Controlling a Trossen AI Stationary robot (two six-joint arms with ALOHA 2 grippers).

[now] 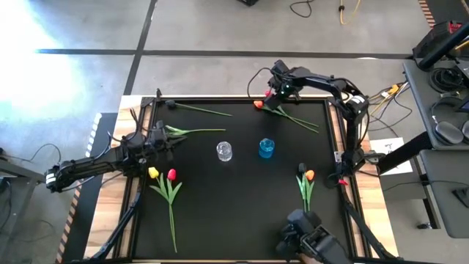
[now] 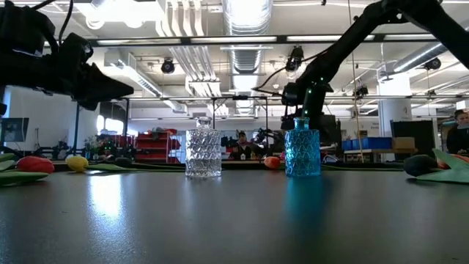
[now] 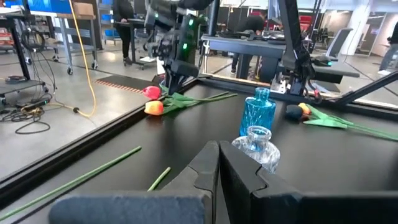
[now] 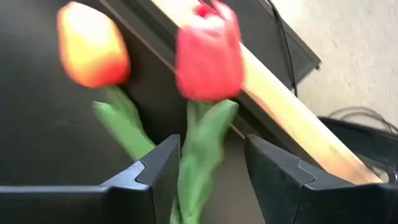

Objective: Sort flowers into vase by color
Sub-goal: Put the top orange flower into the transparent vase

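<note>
Two tulips, one orange (image 4: pixel 93 53) and one red (image 4: pixel 208 56), lie at the table's far edge by the wooden frame. My right gripper (image 4: pixel 211 149) (image 1: pixel 272 97) is open over them, one finger on either side of the red tulip's green stem (image 4: pixel 198 168). My left gripper (image 3: pixel 217 152) (image 1: pixel 167 141) is shut and holds nothing, hovering at the table's left over a loose leafy stem (image 1: pixel 192 131). A yellow tulip (image 1: pixel 153 173) and a red tulip (image 1: pixel 171 174) lie near the left side. A dark-headed one (image 1: pixel 301 169) and an orange one (image 1: pixel 309 174) lie on the right. My right gripper comes at the red tulip's stem just below the head, pointing down along it, with the stem in the gap between the fingers. Whether a finger (image 4: pixel 155 168) touches the leaf beside it, I cannot tell.
A clear glass vase (image 1: pixel 224 151) and a blue glass vase (image 1: pixel 266 148) stand side by side mid-table. Another dark-headed tulip (image 1: pixel 199 109) lies at the far left. A dark device (image 1: pixel 308 236) sits at the near edge. Open black tabletop lies in front of the vases.
</note>
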